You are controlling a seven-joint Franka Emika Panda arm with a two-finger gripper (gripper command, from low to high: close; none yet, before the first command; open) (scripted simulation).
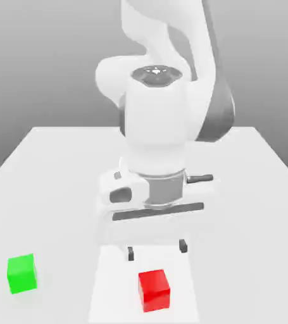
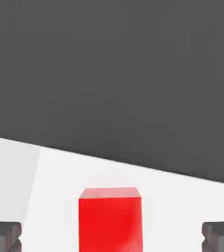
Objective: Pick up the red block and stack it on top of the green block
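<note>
the red block (image 1: pixel 154 289) sits on the white table (image 1: pixel 57 183), near the front edge, with nothing touching it. the gripper (image 1: pixel 157 250) hangs just above and behind it with its fingers (image 2: pixel 3 235) spread wide apart, holding nothing. the green block (image 1: pixel 21 273) rests well apart, toward the exterior view's left.

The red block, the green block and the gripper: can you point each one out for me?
red block (image 1: pixel 154 289): exterior view, on its front face.
green block (image 1: pixel 21 273): exterior view, on its front face.
gripper (image 1: pixel 157 250): exterior view, midway between its two dark fingertips, which stand apart above the red block.
</note>
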